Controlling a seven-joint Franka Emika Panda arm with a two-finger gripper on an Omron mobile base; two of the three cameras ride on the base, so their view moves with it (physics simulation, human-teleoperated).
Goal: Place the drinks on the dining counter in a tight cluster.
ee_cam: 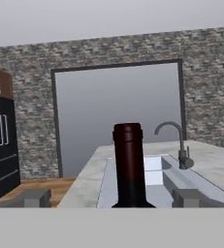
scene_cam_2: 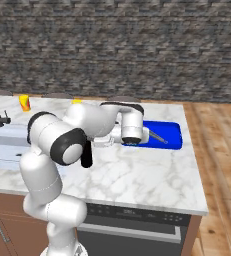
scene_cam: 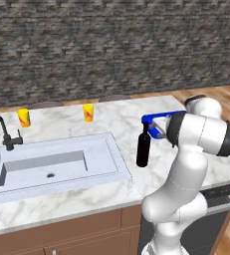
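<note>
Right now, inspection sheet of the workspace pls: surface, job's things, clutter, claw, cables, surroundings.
Surface: white marble dining counter with inset sink and black faucet.
Job's things: black wine bottle upright near the sink's right end; other drinks two yellow cups along the far edge.
Clutter: blue tray right of the bottle.
Claw: claw open, fingers short of the bottle's neck, not closed on it.
Cables: nothing seen.
Surroundings: stone wall, wood floor, brown cabinets below.
</note>
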